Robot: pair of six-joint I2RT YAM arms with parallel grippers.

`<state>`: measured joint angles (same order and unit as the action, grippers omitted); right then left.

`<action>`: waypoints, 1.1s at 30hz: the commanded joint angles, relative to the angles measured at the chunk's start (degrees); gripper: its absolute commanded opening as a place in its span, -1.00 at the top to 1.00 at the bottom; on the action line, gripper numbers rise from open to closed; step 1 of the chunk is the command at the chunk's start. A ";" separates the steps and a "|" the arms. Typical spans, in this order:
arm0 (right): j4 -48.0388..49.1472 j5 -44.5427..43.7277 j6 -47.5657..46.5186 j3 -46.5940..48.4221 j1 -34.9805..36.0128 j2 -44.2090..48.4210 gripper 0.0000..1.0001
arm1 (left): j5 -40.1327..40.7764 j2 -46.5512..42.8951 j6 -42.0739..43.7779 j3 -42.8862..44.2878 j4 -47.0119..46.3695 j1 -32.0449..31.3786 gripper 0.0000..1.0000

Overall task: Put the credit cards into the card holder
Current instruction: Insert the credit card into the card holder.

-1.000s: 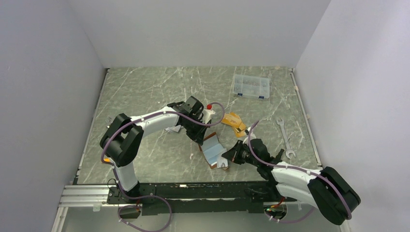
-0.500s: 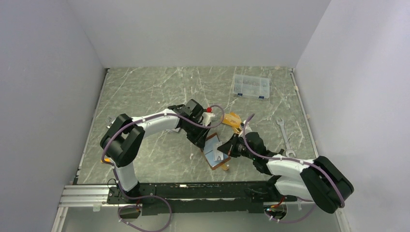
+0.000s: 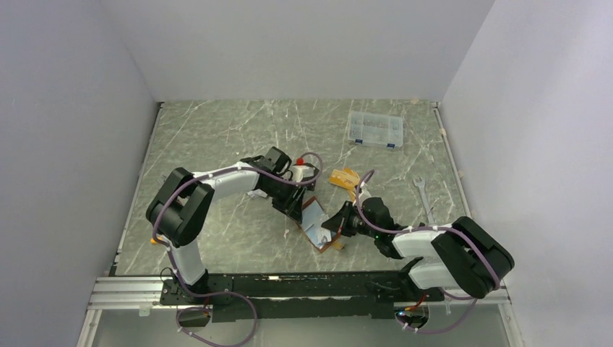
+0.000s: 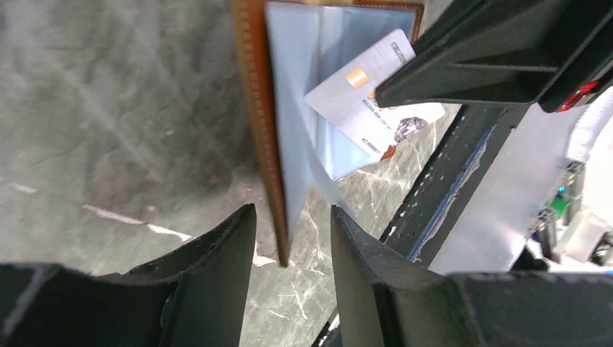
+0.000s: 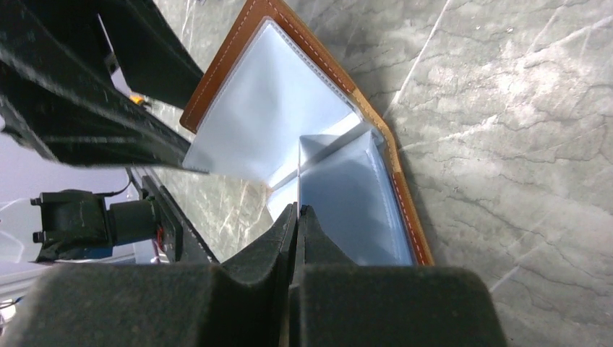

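Note:
The tan-brown card holder (image 3: 313, 223) lies open on the table between my arms, its clear inner sleeves showing in the right wrist view (image 5: 253, 108). My left gripper (image 3: 295, 209) is open, its jaws astride the holder's raised brown cover edge (image 4: 254, 108); the clear sleeve leans on one finger. My right gripper (image 3: 338, 221) is shut on a silver-grey credit card (image 4: 365, 108), seen edge-on (image 5: 298, 173), with its front end at the sleeves in the fold. An orange-gold card pile (image 3: 345, 177) lies just beyond. The black pile is partly in view by my left wrist.
A clear plastic compartment box (image 3: 374, 129) stands at the back right. A wrench (image 3: 426, 201) lies to the right of my right arm. A small white object with a red cap (image 3: 301, 170) sits by my left wrist.
My right gripper has moved left with the silver-grey card up to the open holder. My left gripper has shifted a little left and nearer, and the holder's left cover now stands steeper.

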<state>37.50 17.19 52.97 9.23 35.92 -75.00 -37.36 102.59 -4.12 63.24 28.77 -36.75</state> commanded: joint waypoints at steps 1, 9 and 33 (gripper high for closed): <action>3.71 1.72 -0.89 0.79 0.42 -1.60 1.00 | -8.10 -3.07 -3.32 -1.57 -5.24 4.52 0.04; 2.67 3.81 -3.35 -0.17 0.59 -2.95 1.00 | -17.27 0.58 -5.99 -0.39 -8.06 5.60 -0.08; -2.72 5.05 -5.51 -1.50 -1.93 3.57 1.00 | -8.29 6.42 -2.67 3.64 -3.46 3.84 0.86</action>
<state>37.50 23.16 48.82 8.54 35.48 -75.16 -47.03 112.77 -7.60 70.13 25.52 -32.23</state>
